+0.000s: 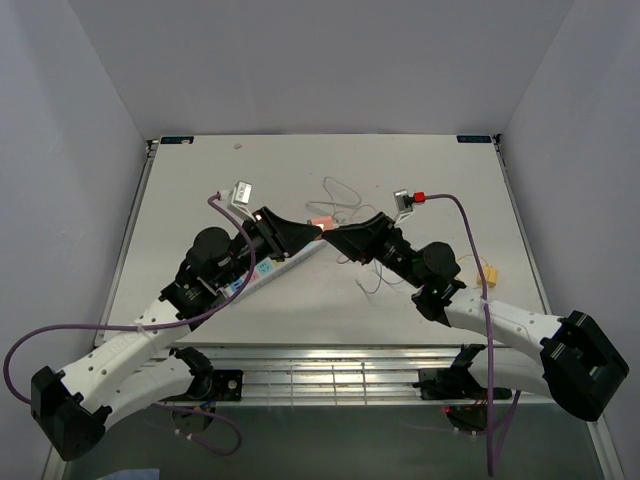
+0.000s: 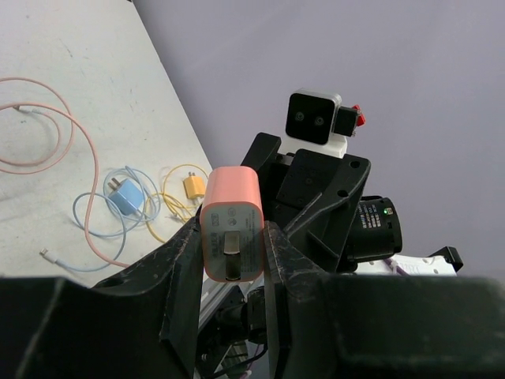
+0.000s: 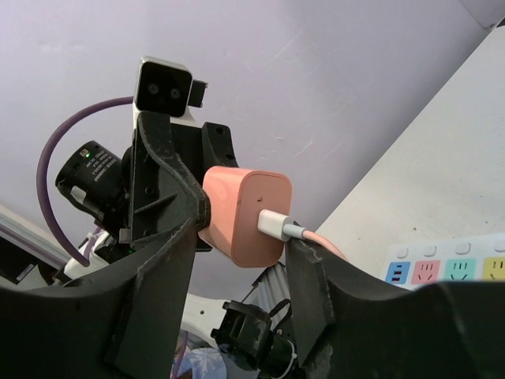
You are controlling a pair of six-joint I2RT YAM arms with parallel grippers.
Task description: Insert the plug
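Left gripper (image 2: 231,241) (arm stretched forward) clamps pink charger (image 2: 231,197).

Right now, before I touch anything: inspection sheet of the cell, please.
Surface: white table, faint marks.
Job's things: pink charger held off the table; plug looks seated in it; strip flat on the table.
Clutter: blue charger and yellow charger with coiled leads.
Claws: left claw shut on the charger; right claw jaws apart at the plug end, no grip seen.
Cables: pink cable runs from the plug; purple cable loops off the arm.
Surroundings: grey walls; nothing else seen.
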